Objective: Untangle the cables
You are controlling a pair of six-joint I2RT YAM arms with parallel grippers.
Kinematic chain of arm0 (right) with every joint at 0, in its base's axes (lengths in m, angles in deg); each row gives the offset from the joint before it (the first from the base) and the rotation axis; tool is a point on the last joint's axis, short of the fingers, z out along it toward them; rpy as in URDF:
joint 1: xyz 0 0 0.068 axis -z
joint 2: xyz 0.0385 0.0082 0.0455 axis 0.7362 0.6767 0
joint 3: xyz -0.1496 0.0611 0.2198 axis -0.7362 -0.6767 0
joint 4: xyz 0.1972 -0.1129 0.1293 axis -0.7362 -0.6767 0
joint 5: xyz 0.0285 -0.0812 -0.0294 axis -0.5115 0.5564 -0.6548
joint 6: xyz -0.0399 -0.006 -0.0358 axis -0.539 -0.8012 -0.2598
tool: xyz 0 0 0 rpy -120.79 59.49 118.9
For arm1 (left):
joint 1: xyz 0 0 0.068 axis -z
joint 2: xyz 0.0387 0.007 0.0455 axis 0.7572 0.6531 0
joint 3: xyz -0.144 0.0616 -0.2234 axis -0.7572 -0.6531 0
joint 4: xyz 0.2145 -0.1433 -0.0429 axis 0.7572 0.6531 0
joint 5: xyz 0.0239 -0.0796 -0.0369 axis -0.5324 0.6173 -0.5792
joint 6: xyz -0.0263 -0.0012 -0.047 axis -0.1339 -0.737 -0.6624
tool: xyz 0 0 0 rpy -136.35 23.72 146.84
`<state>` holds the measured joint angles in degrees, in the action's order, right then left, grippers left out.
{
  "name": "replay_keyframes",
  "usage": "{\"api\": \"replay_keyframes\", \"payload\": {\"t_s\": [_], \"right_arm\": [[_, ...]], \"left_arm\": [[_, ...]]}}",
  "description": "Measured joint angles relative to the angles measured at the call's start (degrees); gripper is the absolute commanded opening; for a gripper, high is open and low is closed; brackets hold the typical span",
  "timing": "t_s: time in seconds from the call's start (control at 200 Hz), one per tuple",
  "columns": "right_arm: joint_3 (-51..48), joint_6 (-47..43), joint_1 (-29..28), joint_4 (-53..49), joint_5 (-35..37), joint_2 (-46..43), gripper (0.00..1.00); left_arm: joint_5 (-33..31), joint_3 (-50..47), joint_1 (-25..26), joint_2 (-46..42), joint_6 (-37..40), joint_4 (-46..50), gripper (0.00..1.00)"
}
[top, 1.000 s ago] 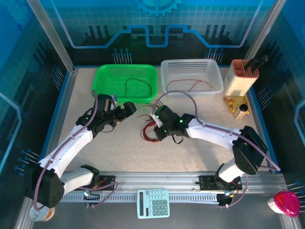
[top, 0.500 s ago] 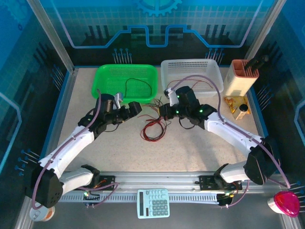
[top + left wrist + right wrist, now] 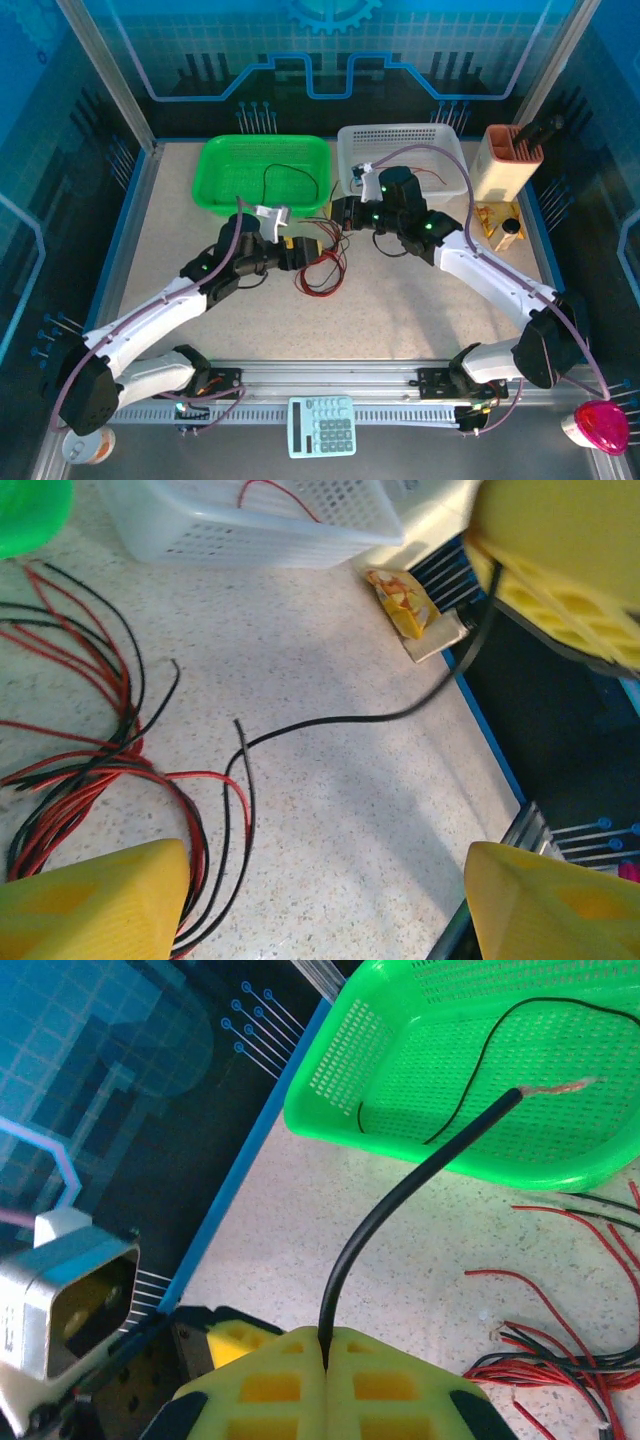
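Cables (image 3: 322, 268) lie tangled beside the wide-apart left end effector (image 3: 325, 900) — the right end effector (image 3: 325, 1345) clamps one black cable (image 3: 400, 1195).

Robotics lab cell: aluminium-frame enclosure (image 3: 105, 75), blue circuit-print wall panels (image 3: 330, 40), 2 arms (image 3: 150, 315) on a speckled bench (image 3: 400, 320).

Top camera looks down from behind; both wrist cameras see the same cables (image 3: 322, 270) close up
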<state>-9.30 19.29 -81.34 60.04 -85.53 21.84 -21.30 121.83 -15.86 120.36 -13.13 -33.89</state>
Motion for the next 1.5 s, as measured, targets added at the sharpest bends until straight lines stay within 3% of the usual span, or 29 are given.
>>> {"api": "replay_keyframes", "payload": {"t_s": [0.425, 0.84, 0.96, 1.045, 1.305, 1.501], "right_arm": [[-4.8, 15.0, 0.3, 11.7, -2.5, 0.0, 0.0], [-6.1, 18.8, 0.3, 14.8, -2.9, -0.9, 0.0], [-6.2, 18.8, 0.3, 14.8, -2.9, -1.3, 0.0], [-6.5, 19.0, 0.3, 14.9, -2.9, -1.5, 0.0], [-7.0, 19.2, 0.4, 15.1, -2.8, -1.8, 0.0], [-7.2, 18.8, 1.1, 13.4, -2.5, -4.1, 0.5]], "left_arm": [[-5.9, -0.2, 2.4, 5.0, -0.3, -12.5, 0.6], [-6.2, 2.6, 2.4, 11.0, -1.8, -18.4, 0.48], [-6.3, 3.4, 2.4, 11.9, -2.0, -19.6, 0.36], [-6.2, 3.5, 2.5, 12.3, -2.0, -20.2, 0.34], [-6.1, 3.8, 2.8, 13.4, -2.5, -21.0, 0.02], [-6.7, 4.8, 2.8, 13.4, -2.8, -19.9, 0.0]]}}
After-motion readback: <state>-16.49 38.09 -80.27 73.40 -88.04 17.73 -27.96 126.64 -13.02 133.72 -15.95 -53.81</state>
